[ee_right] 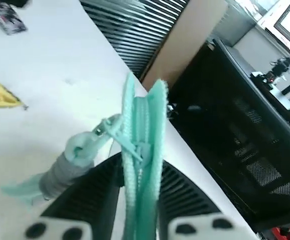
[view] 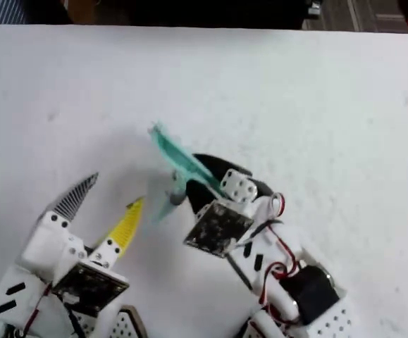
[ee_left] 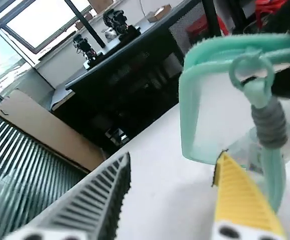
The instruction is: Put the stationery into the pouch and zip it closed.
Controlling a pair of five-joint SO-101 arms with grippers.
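hanging above the white table (view: 316, 91), the teal pouch (view: 175, 156) is clamped edge-on in our right gripper (ee_right: 137, 200); our left gripper (view: 117, 190) hovers spread just beside it. we judge the zipping, by its dangling pull (ee_left: 267, 120), not yet done (contents unclear).

white table (view: 316, 91), black desk (ee_left: 134, 80)
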